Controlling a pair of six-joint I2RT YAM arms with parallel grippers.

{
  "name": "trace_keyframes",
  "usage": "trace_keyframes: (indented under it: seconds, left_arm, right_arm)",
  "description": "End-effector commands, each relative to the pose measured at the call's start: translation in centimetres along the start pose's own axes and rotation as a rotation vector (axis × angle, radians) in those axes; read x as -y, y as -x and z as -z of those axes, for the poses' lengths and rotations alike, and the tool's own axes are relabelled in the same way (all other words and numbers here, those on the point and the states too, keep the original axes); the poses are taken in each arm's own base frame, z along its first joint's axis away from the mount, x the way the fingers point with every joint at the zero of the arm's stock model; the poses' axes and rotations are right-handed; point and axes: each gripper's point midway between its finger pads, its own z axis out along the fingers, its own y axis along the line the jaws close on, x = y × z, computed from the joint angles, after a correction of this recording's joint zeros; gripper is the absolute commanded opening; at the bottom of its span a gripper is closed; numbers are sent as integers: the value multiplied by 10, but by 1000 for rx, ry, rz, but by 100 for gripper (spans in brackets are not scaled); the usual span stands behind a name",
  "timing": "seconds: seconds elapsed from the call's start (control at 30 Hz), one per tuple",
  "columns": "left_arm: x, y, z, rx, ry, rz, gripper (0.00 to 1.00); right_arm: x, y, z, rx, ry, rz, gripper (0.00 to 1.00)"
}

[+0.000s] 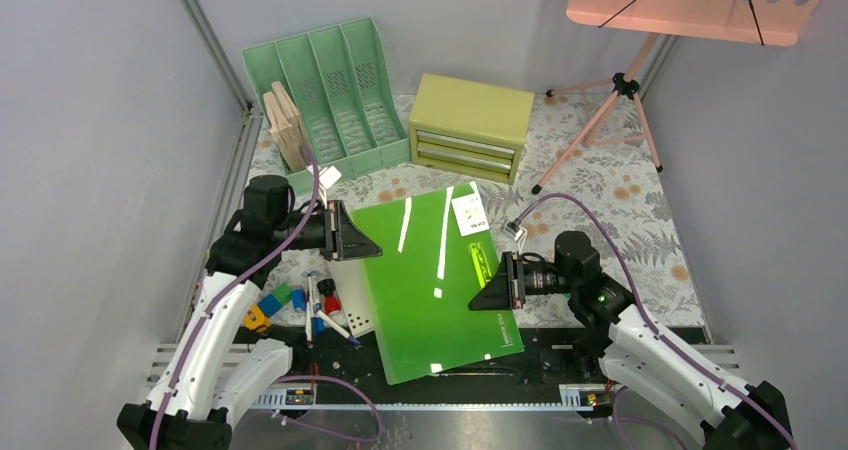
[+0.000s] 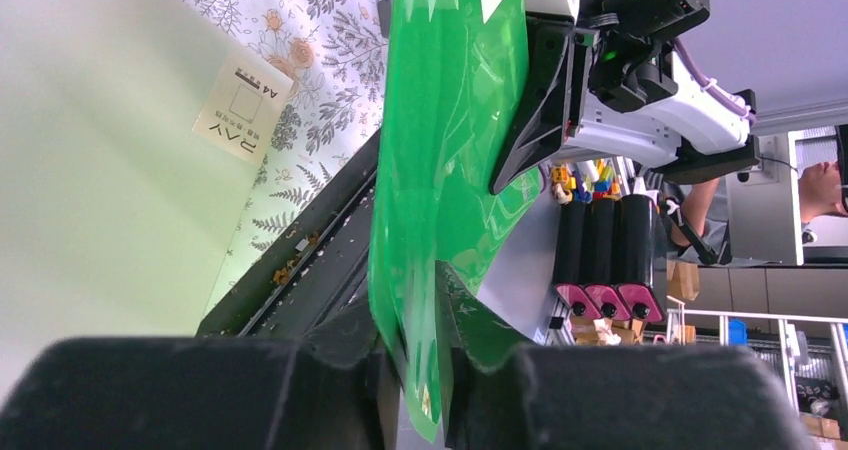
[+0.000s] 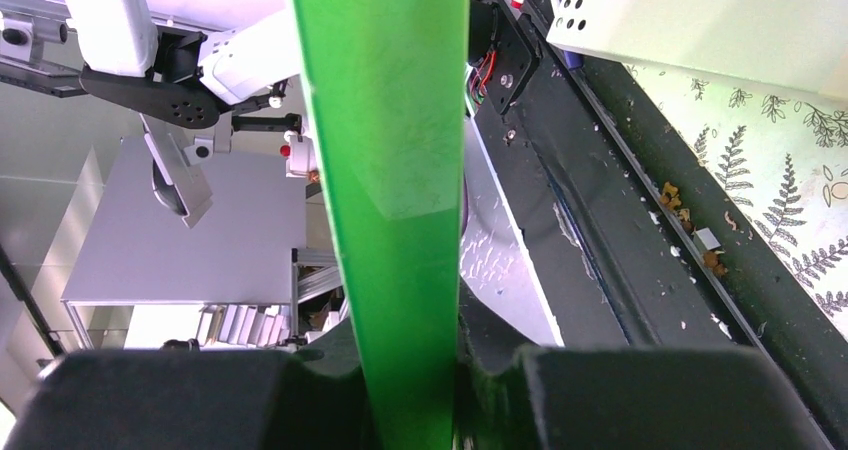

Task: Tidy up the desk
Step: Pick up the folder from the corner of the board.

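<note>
Beneath left gripper point(image 1: 347, 232) and right gripper point(image 1: 494, 282): desk point(image 1: 622, 198); both clamp green folder point(image 1: 430, 280).

I see plain grey walls point(image 1: 90, 120) behind and left of the pink tripod stand point(image 1: 690, 5), with an aluminium post point(image 1: 206, 35) further left.

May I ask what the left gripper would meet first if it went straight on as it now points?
The left gripper pinches the green folder; straight ahead along it, probably the right gripper at the far edge.
</note>
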Motion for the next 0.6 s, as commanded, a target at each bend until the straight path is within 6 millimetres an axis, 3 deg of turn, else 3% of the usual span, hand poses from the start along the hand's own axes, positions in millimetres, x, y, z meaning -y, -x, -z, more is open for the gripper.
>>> trace_keyframes:
  seconds: [0.0, 0.03, 0.17, 0.33, 0.57]
  left_arm:
    - [26, 14, 10, 45, -43, -109, 8]
    - [27, 14, 10, 46, -43, -111, 1]
    - [24, 14, 10, 52, -38, -111, 0]
    - [26, 18, 10, 69, -33, -114, 0]
    - [26, 24, 10, 130, -35, -110, 0]
  right_arm:
    - [-5, 7, 1, 21, 2, 33, 0]
    - [-4, 7, 1, 24, -5, 33, 0]
    - [-1, 10, 1, 43, -23, 44, 0]
    - [4, 14, 1, 61, -60, 52, 24]
    - [19, 19, 14, 111, -222, 88, 91]
